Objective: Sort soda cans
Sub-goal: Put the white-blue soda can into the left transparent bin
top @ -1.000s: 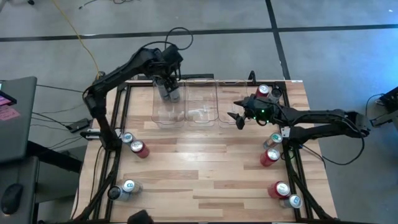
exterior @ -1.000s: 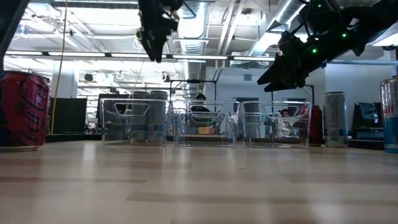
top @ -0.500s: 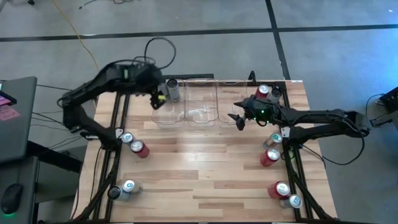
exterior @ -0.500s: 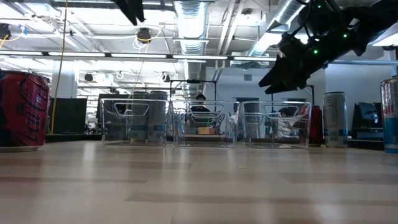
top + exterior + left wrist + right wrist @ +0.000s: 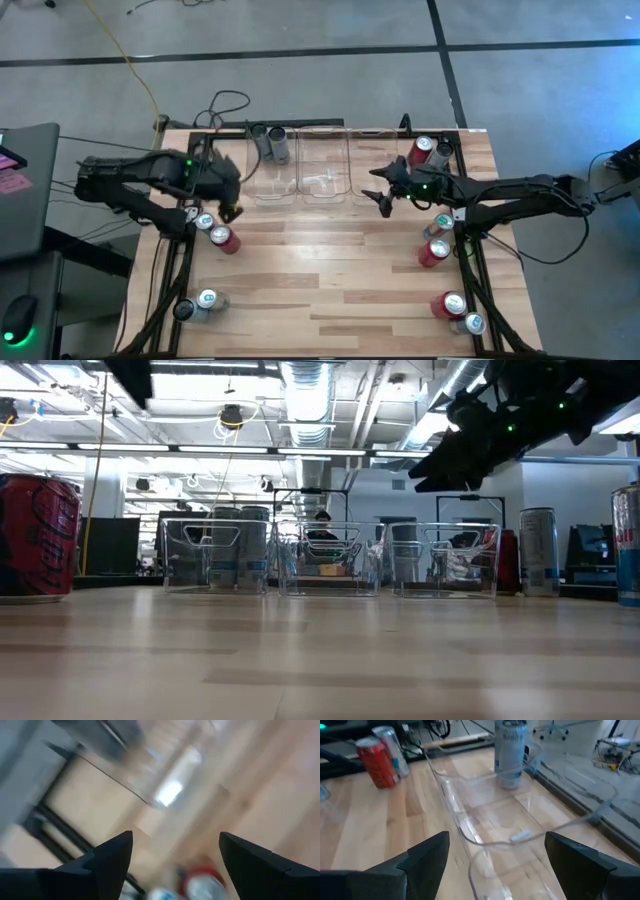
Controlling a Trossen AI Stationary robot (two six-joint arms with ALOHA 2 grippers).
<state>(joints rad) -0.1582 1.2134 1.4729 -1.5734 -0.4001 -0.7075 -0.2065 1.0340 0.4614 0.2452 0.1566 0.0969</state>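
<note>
The left gripper (image 5: 228, 205) hangs released and empty, with a red can (image 5: 224, 240) and a silver can (image 5: 205, 222) just below it. The right gripper (image 5: 384, 190) is spread open and empty beside the bins (image 5: 322, 190), with more cans (image 5: 436, 250) behind it along the table edge.

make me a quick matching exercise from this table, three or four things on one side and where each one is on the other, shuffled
Things
1. left gripper
2. right gripper
3. dark grey can
4. red can

Places
A. inside the left clear bin
B. over the table's left edge, above a red can and a silver one
C. on the table's right side
D. over the right bin, jaws open

Pairs: 1-B, 2-D, 3-A, 4-C
</note>
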